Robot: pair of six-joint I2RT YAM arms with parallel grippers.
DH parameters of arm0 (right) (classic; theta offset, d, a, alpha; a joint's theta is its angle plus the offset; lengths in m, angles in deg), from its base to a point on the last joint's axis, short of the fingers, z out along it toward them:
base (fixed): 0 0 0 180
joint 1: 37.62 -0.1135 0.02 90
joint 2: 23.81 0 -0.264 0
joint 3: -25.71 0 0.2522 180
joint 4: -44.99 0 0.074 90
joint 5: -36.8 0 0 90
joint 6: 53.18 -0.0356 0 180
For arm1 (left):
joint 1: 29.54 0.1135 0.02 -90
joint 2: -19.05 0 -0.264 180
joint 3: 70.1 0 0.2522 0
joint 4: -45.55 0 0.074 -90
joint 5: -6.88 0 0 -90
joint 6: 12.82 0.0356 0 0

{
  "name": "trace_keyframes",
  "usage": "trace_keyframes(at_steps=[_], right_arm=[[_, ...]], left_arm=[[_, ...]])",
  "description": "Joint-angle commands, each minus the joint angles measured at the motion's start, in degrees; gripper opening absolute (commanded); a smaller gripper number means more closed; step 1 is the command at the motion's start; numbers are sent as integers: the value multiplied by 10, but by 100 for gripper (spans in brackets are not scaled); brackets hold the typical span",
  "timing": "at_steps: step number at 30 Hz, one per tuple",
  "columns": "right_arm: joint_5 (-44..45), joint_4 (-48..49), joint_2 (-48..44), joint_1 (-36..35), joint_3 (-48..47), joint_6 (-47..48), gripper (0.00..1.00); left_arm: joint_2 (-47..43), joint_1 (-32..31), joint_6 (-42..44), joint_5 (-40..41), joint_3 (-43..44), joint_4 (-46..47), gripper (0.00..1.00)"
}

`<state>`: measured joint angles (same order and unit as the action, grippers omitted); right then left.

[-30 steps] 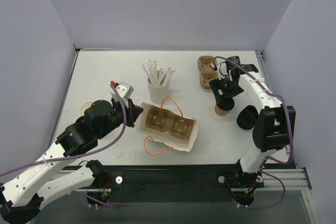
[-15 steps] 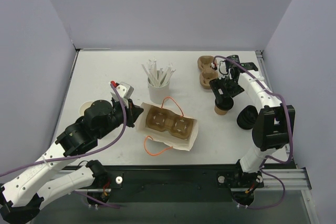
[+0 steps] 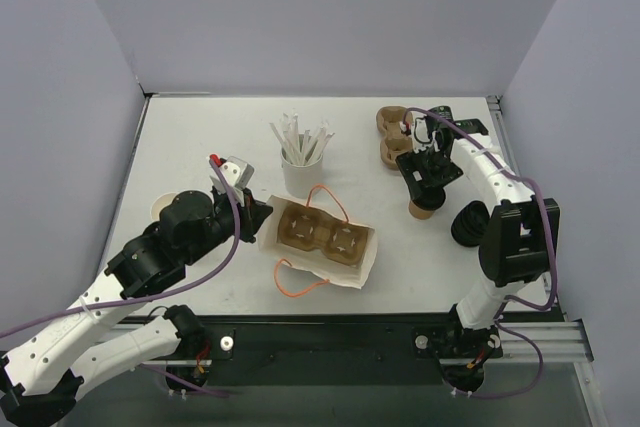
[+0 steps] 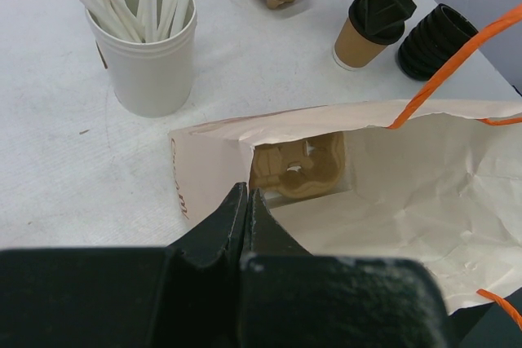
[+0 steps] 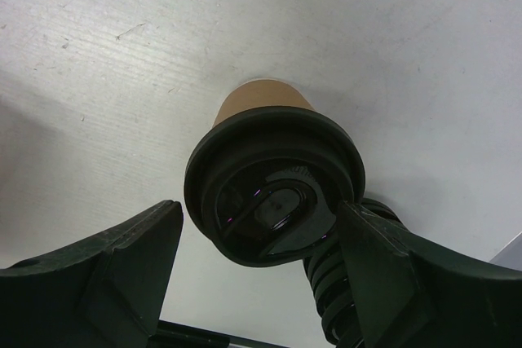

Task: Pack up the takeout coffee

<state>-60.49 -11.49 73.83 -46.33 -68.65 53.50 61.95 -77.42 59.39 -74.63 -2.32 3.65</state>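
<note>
As right tool (image 5: 259, 211) flanks coffee (image 5: 269, 160), gaps seem open.

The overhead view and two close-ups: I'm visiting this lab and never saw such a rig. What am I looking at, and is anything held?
Two robot arms stand at the near edge of the table, each ending in a two-finger gripper. The wide picture comes from a camera above and behind them; the close-ups from cameras on their wrists. The left gripper pinches the rim of a white paper bag with a cardboard carrier inside. The right gripper hangs open around the takeout coffee, not gripping it. Nearby: a cup of white sticks, spare carriers, black lids.
</note>
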Motion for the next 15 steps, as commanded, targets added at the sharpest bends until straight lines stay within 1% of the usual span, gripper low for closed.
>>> trace_keyframes(at_steps=[1,8,15], right_arm=[[16,-30,8,0,-17,-5,79],[17,-30,4,0,-14,-5,79],[23,-35,-5,0,-37,-3,80]], left_arm=[[-9,5,1,-4,3,26,0],[-9,5,0,-3,2,27,0],[-10,6,0,-6,-1,28,0]])
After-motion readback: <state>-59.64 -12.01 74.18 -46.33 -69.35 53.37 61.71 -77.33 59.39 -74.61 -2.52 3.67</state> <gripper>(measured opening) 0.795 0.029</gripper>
